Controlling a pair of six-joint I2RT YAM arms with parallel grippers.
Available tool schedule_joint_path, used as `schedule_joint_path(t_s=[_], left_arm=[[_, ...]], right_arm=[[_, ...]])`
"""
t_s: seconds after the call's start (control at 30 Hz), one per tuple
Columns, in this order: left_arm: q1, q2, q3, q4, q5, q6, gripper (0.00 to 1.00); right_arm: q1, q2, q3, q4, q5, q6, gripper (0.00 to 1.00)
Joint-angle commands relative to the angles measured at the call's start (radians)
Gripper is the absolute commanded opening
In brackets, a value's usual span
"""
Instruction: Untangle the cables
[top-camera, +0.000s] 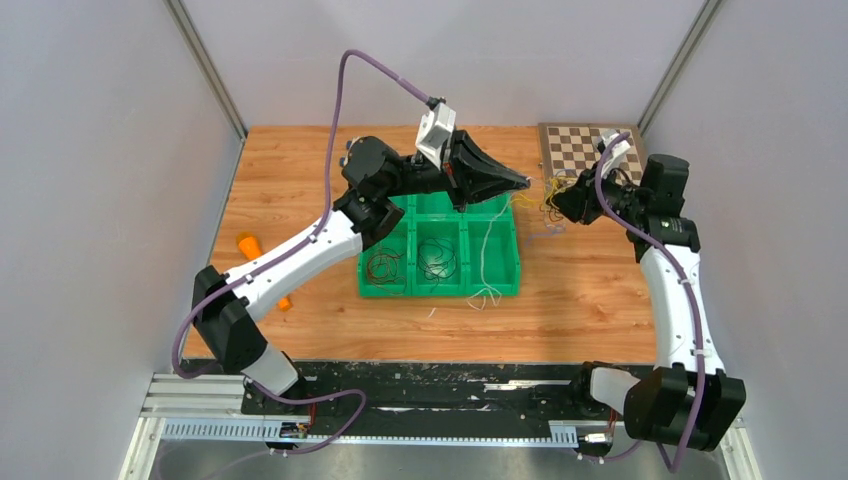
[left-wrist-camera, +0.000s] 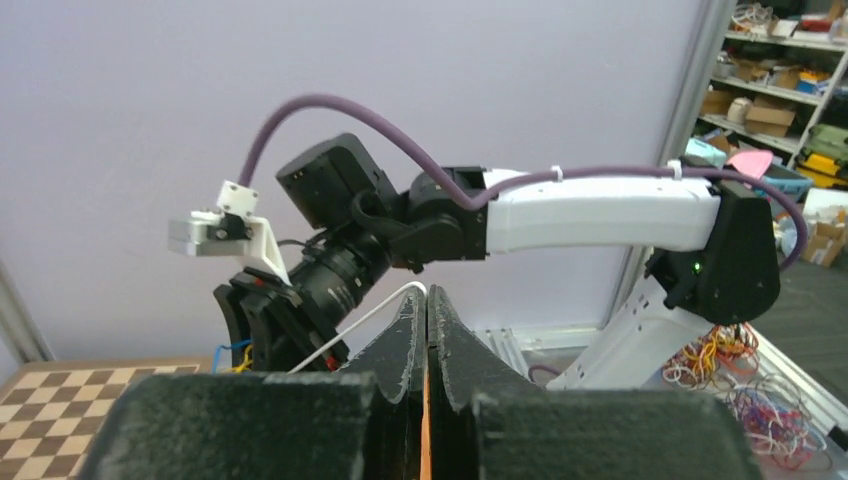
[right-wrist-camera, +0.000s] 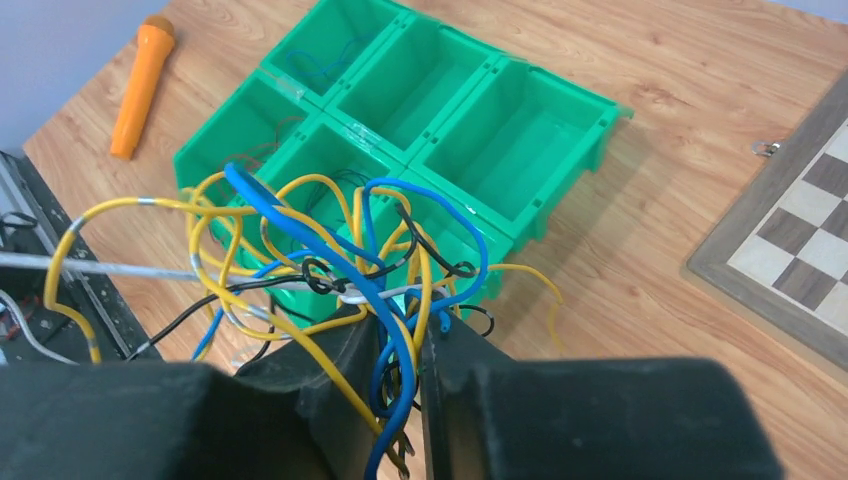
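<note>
Cables (right-wrist-camera: 330, 270), probably light, limp and snag-prone, hang knotted in the right tool's (right-wrist-camera: 395, 330) narrow grip; the closed left tool (left-wrist-camera: 427, 300) pinches one white strand (left-wrist-camera: 350, 328) stretched between them; single strands near free ends look safest to grasp.

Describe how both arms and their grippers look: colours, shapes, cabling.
The left arm and right arm each have white shells between bulky black joints. A thick purple cable loops along each arm. The left gripper and right gripper are black and rough-surfaced, each narrowing to a wedge. A white camera bracket sits on each wrist.
</note>
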Motion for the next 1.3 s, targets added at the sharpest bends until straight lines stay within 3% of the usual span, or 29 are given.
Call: schedule_joint_path(t_s=[0.0, 0.13, 0.27, 0.47, 0.7, 0.77, 0.83, 0.87, 0.9, 0.97, 1.1, 1.2, 1.27], left_arm=[[0.004, -0.04, 0.189, 0.168, -0.002, -0.124, 0.0], [0.02, -0.03, 0.269, 0.154, -0.016, -0.163, 0.0], [0.033, -0.033, 0.33, 0.122, -0.021, -0.158, 0.0], [0.065, -0.044, 0.383, 0.061, -0.036, -0.145, 0.0], [0.096, -0.071, 0.407, -0.036, -0.014, -0.066, 0.0], [0.097, -0.08, 0.402, -0.201, -0.009, 0.025, 0.0], [0.1, -0.093, 0.347, -0.411, -0.009, 0.101, 0.13], [0.103, -0.105, 0.31, -0.428, -0.006, 0.126, 0.28], [0.109, -0.134, 0.209, -0.42, -0.007, 0.132, 0.35], [0.113, -0.185, 0.056, -0.401, -0.033, 0.145, 0.64], [0.114, -0.232, -0.076, -0.48, -0.068, 0.237, 0.97], [0.123, -0.229, -0.088, -0.547, -0.101, 0.284, 1.0], [0.139, -0.228, -0.099, -0.56, -0.112, 0.286, 1.0]], right_arm=[[-0.026, 0.056, -0.086, 0.035, 0.156, -0.113, 0.22], [-0.027, 0.079, -0.158, 0.039, 0.207, -0.179, 0.23], [-0.04, 0.1, -0.228, 0.046, 0.243, -0.247, 0.36], [-0.093, 0.128, -0.284, 0.055, 0.233, -0.315, 0.43], [-0.147, 0.184, -0.312, 0.052, 0.273, -0.403, 0.26], [-0.153, 0.177, -0.294, 0.024, 0.242, -0.418, 0.32], [-0.153, 0.155, -0.27, -0.04, 0.174, -0.451, 0.46], [-0.149, 0.146, -0.266, -0.05, 0.142, -0.458, 0.56], [-0.142, 0.141, -0.264, -0.051, 0.121, -0.46, 0.63], [-0.113, 0.157, -0.251, -0.052, 0.119, -0.461, 0.72], [-0.059, 0.265, -0.209, -0.05, 0.187, -0.471, 0.79], [-0.043, 0.38, -0.159, -0.019, 0.255, -0.458, 0.79], [-0.043, 0.462, -0.111, -0.011, 0.281, -0.444, 0.74]])
